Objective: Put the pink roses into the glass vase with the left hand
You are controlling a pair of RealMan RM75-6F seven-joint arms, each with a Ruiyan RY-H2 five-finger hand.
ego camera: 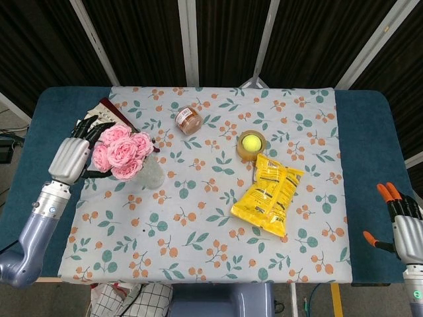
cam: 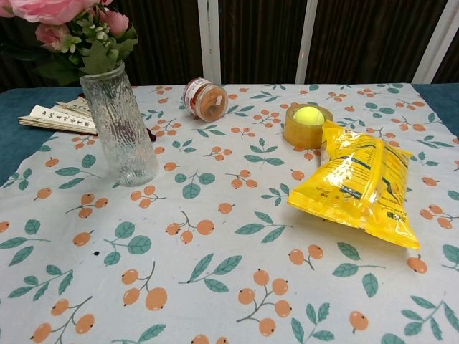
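While standing in the tall ribbed clear glass vase (cam: 120, 127), fills its mouth: bunch of soft pink roses (ego camera: 121, 150) with green leaves. Seen in the chest view with bumpy, wavy walls and a thick round base, upright on the flowery tablecloth (cam: 229, 236) printed with orange berries and green leaves. Blooms round and full of folded petals, hiding most of the vase from above.

Just left of the roses in the head view: left hand (ego camera: 70, 155), grey and smooth, dark fingers (ego camera: 89, 127) reaching up by the blooms. Has let go of the stems, fingers spread open.

At the far right edge, low down: right hand (ego camera: 400, 224), grey with orange fingertips spread apart, holding nothing, well apart from everything else.

Behind the vase: folded paper fan (cam: 59, 117), flat, with dark writing on pale slats. Near the middle back: small round jar (cam: 203, 99) lying on its side, brown inside. Further right: yellow tennis ball (cam: 308, 115) sitting inside a ring of brownish sticky tape (cam: 304, 130). Touching the tape ring: shiny crinkly yellow snack bag (cam: 363, 189), lying flat.
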